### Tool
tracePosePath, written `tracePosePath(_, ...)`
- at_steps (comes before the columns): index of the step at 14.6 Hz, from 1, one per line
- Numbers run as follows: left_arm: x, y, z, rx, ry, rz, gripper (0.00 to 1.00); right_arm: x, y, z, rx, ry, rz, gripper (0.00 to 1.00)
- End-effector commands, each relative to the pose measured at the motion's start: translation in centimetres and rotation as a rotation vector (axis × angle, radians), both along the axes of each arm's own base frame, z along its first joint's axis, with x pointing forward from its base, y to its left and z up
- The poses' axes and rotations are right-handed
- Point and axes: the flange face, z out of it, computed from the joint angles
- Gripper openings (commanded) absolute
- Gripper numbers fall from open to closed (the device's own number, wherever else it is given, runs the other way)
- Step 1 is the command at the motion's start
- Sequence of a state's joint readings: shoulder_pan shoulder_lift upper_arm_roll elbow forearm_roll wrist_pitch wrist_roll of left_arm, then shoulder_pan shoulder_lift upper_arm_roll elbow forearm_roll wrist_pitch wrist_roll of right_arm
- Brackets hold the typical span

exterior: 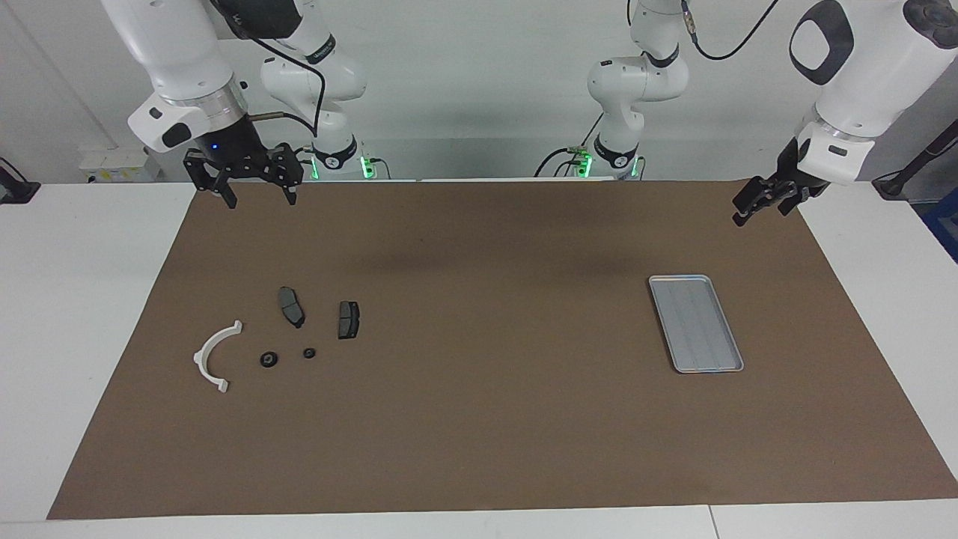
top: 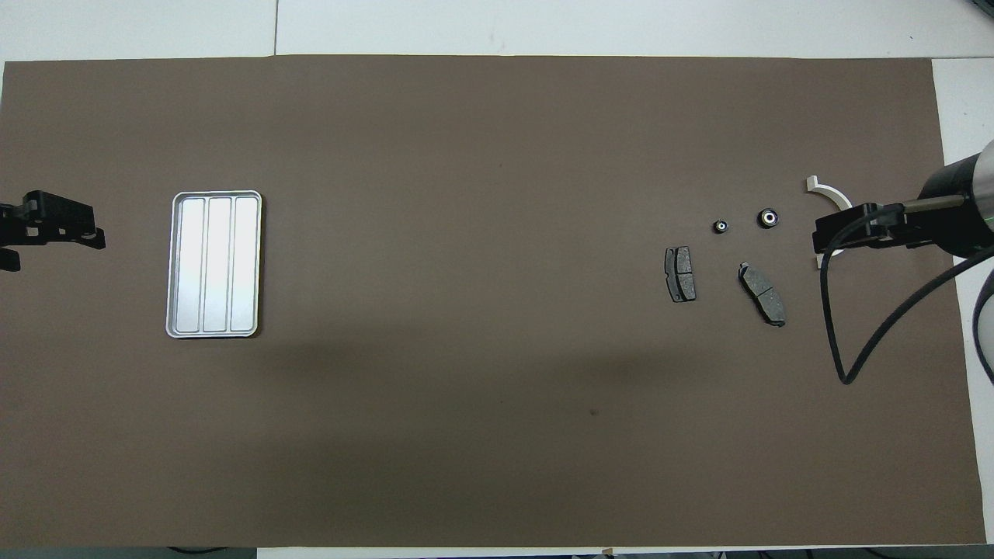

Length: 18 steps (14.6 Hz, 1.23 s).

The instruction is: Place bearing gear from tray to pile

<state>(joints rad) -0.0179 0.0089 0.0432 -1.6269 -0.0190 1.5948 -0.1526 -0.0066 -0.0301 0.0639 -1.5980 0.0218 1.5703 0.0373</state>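
The silver ridged tray [exterior: 696,323] lies flat toward the left arm's end of the brown mat, with nothing in it; it also shows in the overhead view [top: 214,264]. The pile lies toward the right arm's end: a white semicircular bracket [exterior: 215,357], two dark brake pads [exterior: 291,306] [exterior: 348,320] and two small round black bearing gears [exterior: 269,359] [exterior: 309,352], the gears farther from the robots than the pads. My right gripper [exterior: 259,196] hangs open and empty, high above the mat's edge by the pile. My left gripper [exterior: 762,209] waits open and empty, high by the tray's end.
The brown mat [exterior: 479,419] covers most of the white table. In the overhead view the right gripper [top: 835,233] and its black cable [top: 835,326] cover part of the bracket [top: 828,190]. The left gripper [top: 54,233] shows beside the tray.
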Motion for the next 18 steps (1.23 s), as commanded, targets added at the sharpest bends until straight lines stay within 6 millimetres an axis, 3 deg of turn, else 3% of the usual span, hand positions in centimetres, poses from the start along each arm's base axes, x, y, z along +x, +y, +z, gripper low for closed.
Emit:
tracePosePath(1,-0.8,0.1,0.4,0.004,0.005,-0.005,1.00,-0.5,-0.4,0.0,0.011,-0.012,-0.014,1.00)
tracePosePath(7,-0.8,0.2,0.4,0.004,0.005,-0.004,1.00,-0.8,0.8,-0.4,0.010,0.001,-0.036,1.00)
tracePosePath(10,-0.8,0.1,0.4,0.004,0.005,-0.005,1.00,-0.8,0.3,-0.5,0.004,0.002,-0.043,1.00)
tracePosePath(15,-0.8,0.1,0.4,0.004,0.005,-0.005,1.00,-1.1,-2.0,-0.5,-0.039,0.031,-0.074,1.00)
tracePosePath(18,-0.8,0.2,0.4,0.004,0.005,-0.004,1.00,-1.2,-4.4,-0.4,-0.046,0.031,-0.106,1.00)
